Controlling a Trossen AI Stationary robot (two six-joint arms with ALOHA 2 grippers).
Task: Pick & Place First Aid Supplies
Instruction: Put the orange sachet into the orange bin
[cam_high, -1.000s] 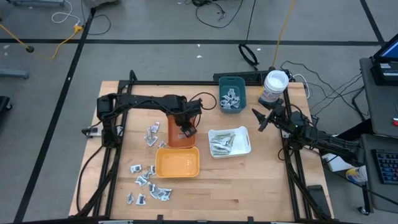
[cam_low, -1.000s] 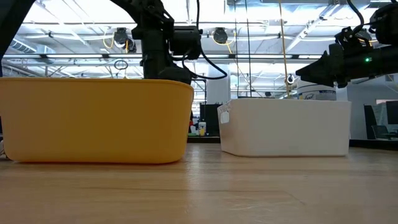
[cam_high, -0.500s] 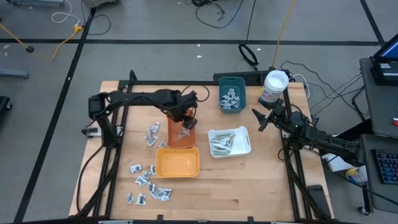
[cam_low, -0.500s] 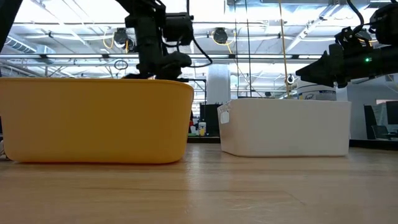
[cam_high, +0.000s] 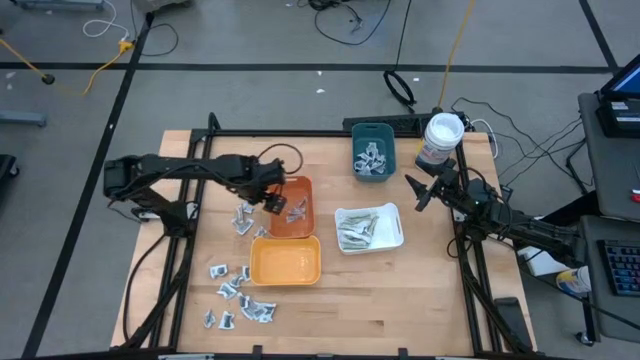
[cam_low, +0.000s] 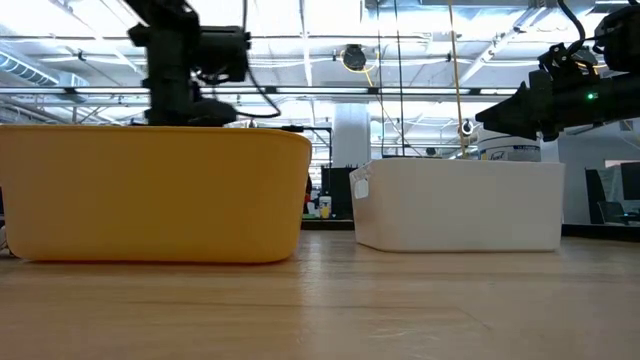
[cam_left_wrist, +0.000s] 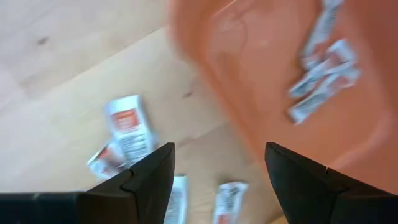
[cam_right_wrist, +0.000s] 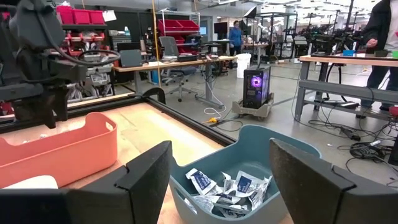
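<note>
1. Hovering at centre-left of the high view, the left gripper (cam_high: 272, 201) sits over the left rim of the orange tray (cam_high: 303, 221). Its fingers (cam_left_wrist: 149, 180) are spread wide with nothing between them.
2. Left wrist view: the orange tray (cam_left_wrist: 249, 81) fills the upper right, with a few packets (cam_left_wrist: 323, 81) lying inside it. More packets (cam_left_wrist: 127, 134) lie on the bare wooden table (cam_left_wrist: 56, 74) just beside the tray.
3. High view: a small group of packets (cam_high: 243, 217) lies just left of the orange tray. A bigger scatter of sachets (cam_high: 238, 293) sits lower left, beside and below the yellow tray (cam_high: 286, 262).
4. White tray (cam_high: 392, 228) right of centre holds the slim pale strips (cam_high: 354, 233).
5. Teal tray (cam_high: 373, 130) at upper centre holds blue-marked sachets (cam_high: 372, 160); the right wrist view shows them (cam_right_wrist: 227, 186) piled in its bottom.
6. Right gripper (cam_high: 414, 192) waits at the right edge of the table, below the white tub (cam_high: 440, 138). Its fingers (cam_right_wrist: 146, 180) are wide apart and empty.
7. Low view: the yellow tray (cam_low: 150, 190) and white tray (cam_low: 460, 205) block the packets.
</note>
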